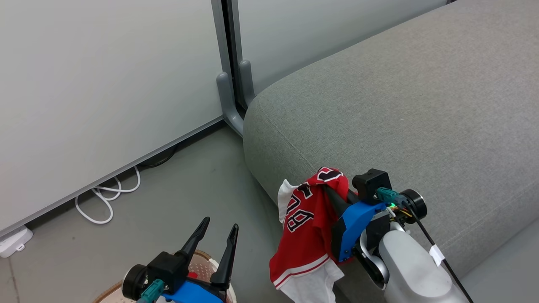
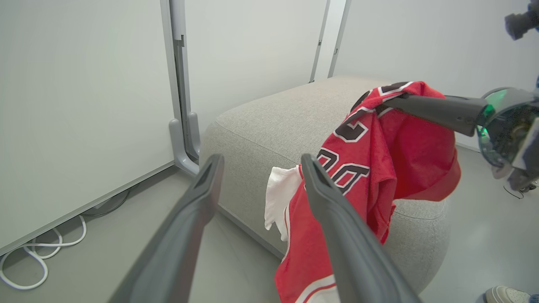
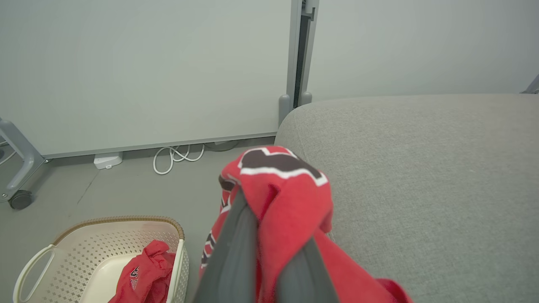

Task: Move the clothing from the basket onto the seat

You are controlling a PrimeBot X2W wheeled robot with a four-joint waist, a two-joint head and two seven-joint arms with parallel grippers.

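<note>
One jersey [image 1: 307,227] hangs clamped in my right gripper [image 1: 330,194] at the seat [image 1: 400,105] edge; carry step, I judge. Next I'd swing toward one o'clock over the seat, then release. My left gripper [image 1: 220,225] stands apart, empty. At seven o'clock in the right wrist view, the basket [image 3: 84,252] holds another jersey [image 3: 147,273].

A jersey [image 1: 309,229] hangs before the seat [image 1: 421,105] corner, the basket [image 3: 122,219] on the floor [image 1: 189,189] to its left.

Red jersey [image 1: 304,235]: dark white-edged lettering, creased, letters not surely readable.
</note>
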